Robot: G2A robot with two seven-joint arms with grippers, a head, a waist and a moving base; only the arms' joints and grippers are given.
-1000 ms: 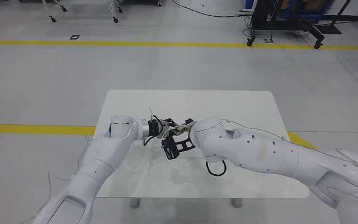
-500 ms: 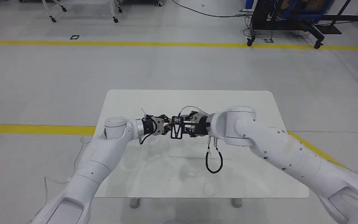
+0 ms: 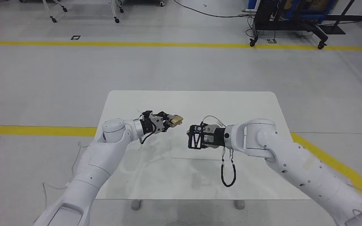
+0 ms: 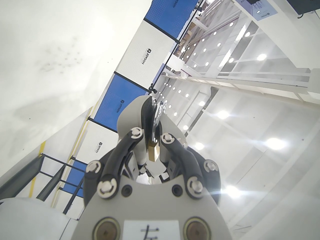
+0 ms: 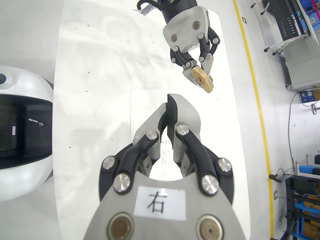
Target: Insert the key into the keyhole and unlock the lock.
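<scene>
Left gripper (image 5: 198, 68) first: clamped tight on the brass padlock (image 5: 203, 80). Right gripper (image 5: 171, 104): pinched closed just opposite, not touching it.

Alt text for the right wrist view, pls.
The left gripper holds a brass padlock over the white table, keyhole end toward the right gripper, which is shut and apart from it.

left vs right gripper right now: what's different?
The left gripper grips the brass padlock; the right gripper is shut, fingertips together. The left gripper sits slightly nearer the table's far edge than the right gripper. Shared: both hang above it, tips facing across a gap.
</scene>
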